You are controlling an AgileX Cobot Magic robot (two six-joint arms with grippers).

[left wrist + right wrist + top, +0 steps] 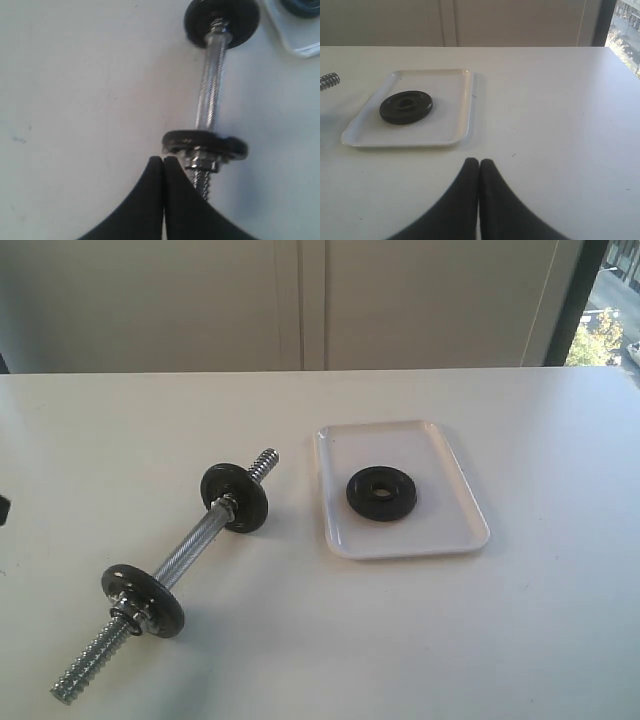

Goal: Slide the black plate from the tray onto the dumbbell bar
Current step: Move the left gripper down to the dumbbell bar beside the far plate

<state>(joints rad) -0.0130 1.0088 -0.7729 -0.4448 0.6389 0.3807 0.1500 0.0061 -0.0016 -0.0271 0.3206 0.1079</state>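
The black plate (381, 494) lies flat in the middle of the white tray (445, 450), also seen as the black plate (406, 106) on the tray (460, 95) in the right wrist view. The dumbbell bar (195, 543) lies diagonally on the table to the tray's left, carrying two black discs with silver nuts. My left gripper (163, 159) is shut and empty, hovering beside the bar's (211, 90) threaded end. My right gripper (479, 162) is shut and empty, a short way off the tray's near corner. Only a small bit of my left gripper shows in the exterior view, at the left edge.
The near disc (142, 600) and far disc (235, 497) sit on the bar with threaded ends sticking out past them. The white table (520, 640) stretches on all sides. A wall and a window stand behind it.
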